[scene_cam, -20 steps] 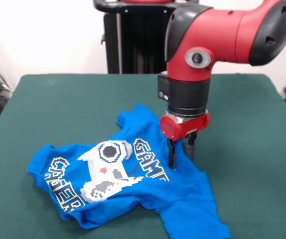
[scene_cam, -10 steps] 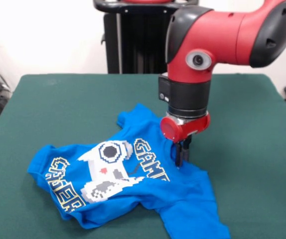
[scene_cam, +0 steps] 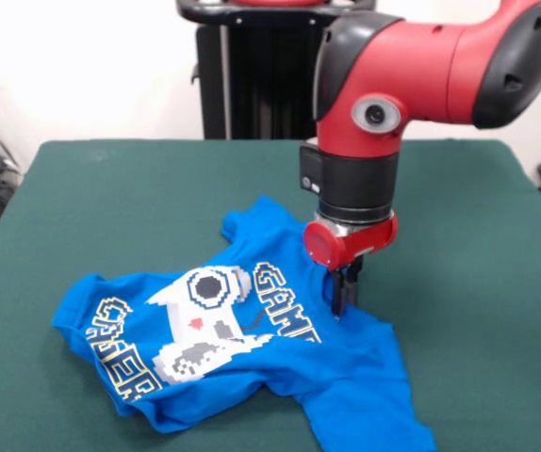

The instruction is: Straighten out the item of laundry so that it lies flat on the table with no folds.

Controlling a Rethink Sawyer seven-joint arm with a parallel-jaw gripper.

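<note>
The blue T-shirt (scene_cam: 242, 348) is lying crumpled on the green table (scene_cam: 91, 198), toward the near edge, its controller print facing up and folds bunching across the lettering. One sleeve is pointing toward the far side. The gripper (scene_cam: 343, 294) is pressing down at the shirt's right edge, fingers clenched together on a pinch of the fabric. The red arm (scene_cam: 412, 66) is reaching in from above.

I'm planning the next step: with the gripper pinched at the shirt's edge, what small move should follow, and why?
Probably a short lift and pull away from the print. The gripper looks shut on the shirt, which lies bunched with folds on the table; tension should start spreading it flat.
</note>
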